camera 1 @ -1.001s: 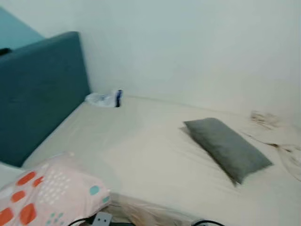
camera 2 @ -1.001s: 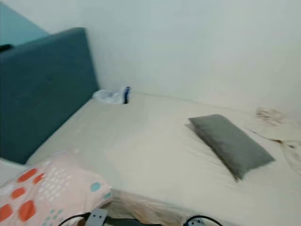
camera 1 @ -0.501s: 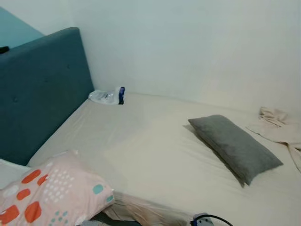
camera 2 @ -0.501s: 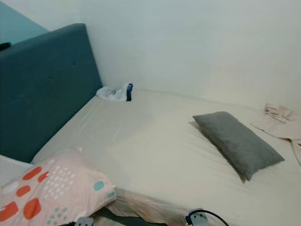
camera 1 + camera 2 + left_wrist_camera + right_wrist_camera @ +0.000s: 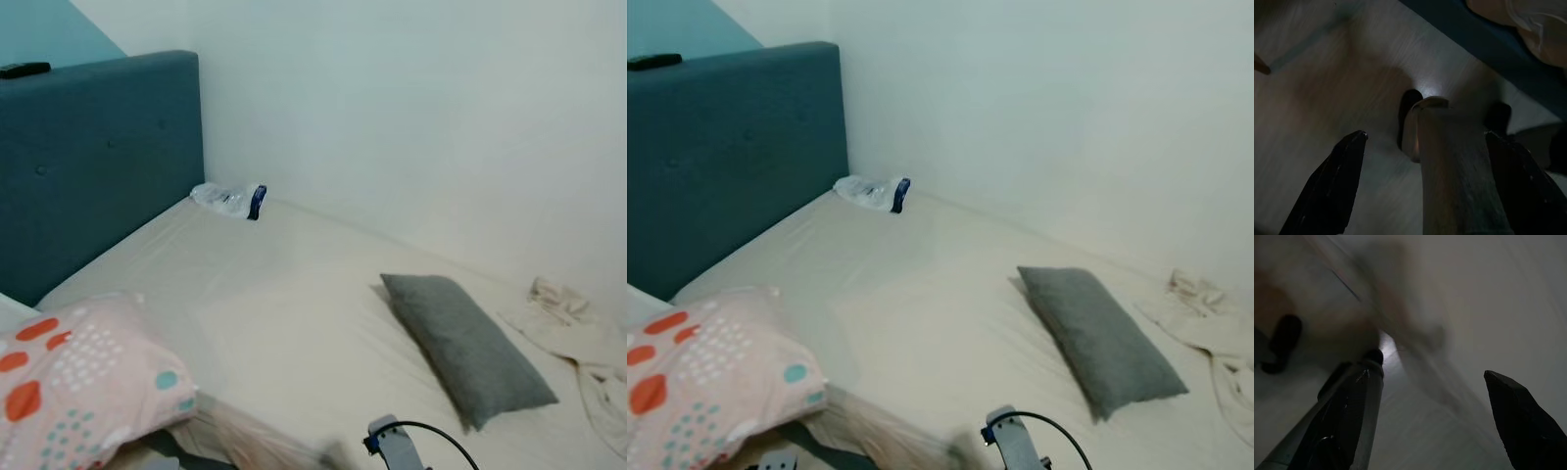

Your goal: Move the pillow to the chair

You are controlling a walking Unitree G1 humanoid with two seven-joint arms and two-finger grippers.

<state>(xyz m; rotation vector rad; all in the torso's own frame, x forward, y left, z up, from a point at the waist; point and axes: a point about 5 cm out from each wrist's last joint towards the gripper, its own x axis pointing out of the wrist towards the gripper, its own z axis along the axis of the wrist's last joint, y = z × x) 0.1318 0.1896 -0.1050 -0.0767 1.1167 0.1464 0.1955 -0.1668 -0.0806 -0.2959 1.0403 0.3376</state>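
Home bedroom: bed (image 5: 284, 313) (teal headboard (image 5: 98, 157)), pillows.

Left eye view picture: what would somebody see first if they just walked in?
Probably the grey pillow lying alone on the cream bed sheet, toward the robot's right. Next, the pink pillow with orange and teal spots at the near left corner, below the tall teal headboard. A crumpled plastic bag lies at the far edge of the bed against the white wall.
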